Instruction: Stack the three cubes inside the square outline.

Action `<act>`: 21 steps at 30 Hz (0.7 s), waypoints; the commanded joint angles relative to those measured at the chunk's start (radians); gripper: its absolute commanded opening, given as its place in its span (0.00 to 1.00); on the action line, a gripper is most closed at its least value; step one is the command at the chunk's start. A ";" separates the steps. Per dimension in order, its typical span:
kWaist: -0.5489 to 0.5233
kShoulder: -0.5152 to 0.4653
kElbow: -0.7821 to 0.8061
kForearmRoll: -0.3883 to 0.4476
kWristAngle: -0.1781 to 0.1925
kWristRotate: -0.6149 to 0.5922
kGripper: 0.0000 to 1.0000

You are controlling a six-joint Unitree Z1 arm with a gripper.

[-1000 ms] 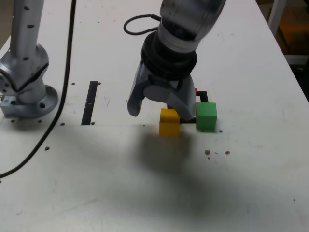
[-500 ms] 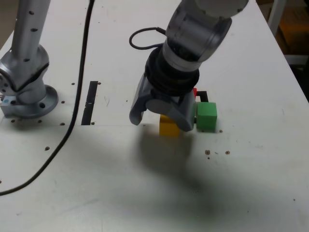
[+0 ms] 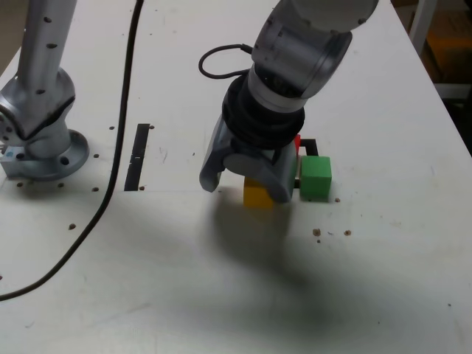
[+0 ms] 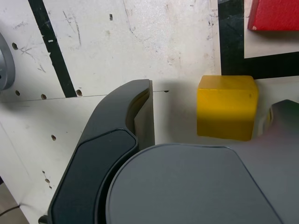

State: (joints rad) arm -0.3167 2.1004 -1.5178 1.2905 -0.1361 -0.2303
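1. Hovering low over the white table (image 3: 383,280), the gripper (image 3: 243,181) sits just above centre in the exterior view, its two grey jaws spread apart and grasping nothing.
2. Yellow cube (image 3: 255,195): rests on the table between the jaws, partly hidden by the jaw nearer the exterior view's right. In the wrist view the yellow cube (image 4: 227,108) lies close against one jaw, with a clear gap of bare table to the other; whether it touches the near jaw cannot be told.
3. Green cube (image 3: 316,178): stands right of centre in the exterior view, just beside the gripper on its outer side, apart from the yellow cube and over the edge of the black tape.
4. Red cube (image 3: 297,142): only a sliver shows behind the gripper in the exterior view; the wrist view shows its corner (image 4: 273,15) at upper right, inside the tape frame.
5. Square outline (image 3: 310,146): black tape, mostly hidden by the gripper in the exterior view; a corner of it (image 4: 231,44) appears in the wrist view, touching the yellow cube's far edge.
6. Straight black tape strip (image 3: 138,155): left of centre, well apart from the cubes.
7. Arm base (image 3: 40,110) and black cable (image 3: 110,169): at the far left of the exterior view.
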 commanded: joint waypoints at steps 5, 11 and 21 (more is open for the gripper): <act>0.004 0.008 0.002 -0.018 -0.015 0.031 0.81; 0.009 0.020 0.002 -0.058 -0.015 0.043 0.78; 0.010 0.038 -0.012 -0.045 -0.008 0.034 0.75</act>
State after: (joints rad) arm -0.3086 2.1348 -1.5288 1.2461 -0.1454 -0.1963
